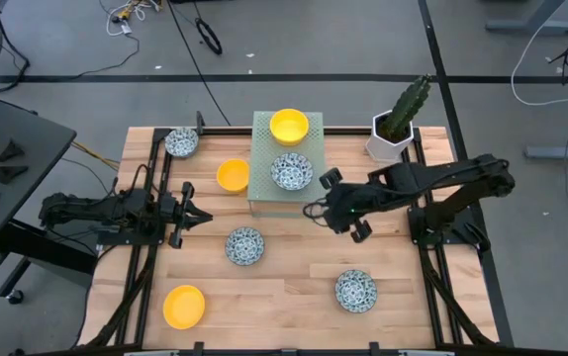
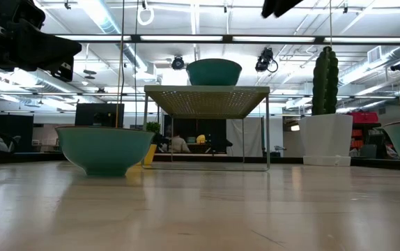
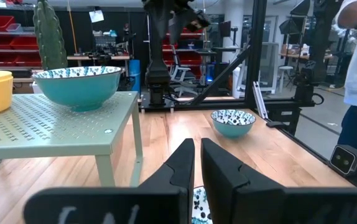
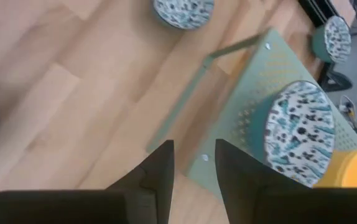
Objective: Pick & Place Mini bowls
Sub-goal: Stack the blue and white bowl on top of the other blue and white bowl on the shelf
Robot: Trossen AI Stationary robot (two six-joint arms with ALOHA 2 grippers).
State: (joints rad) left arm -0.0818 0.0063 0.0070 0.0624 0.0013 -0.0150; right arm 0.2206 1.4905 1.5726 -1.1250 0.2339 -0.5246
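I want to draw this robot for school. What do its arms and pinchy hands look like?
Both arms are black and made of chunky jointed pieces, with thin black cables running along them. The left gripper and the right gripper each end in two dark fingers. Seen close up, the left fingers are flat and wedge-shaped, tapering to blunt tips. The right fingers look the same.

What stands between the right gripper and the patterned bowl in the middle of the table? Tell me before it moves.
Nothing visible. The right gripper hovers off the green stand's front corner, and the patterned bowl sits on open wood in front of the stand. The stand's legs are beside that line, not across it.
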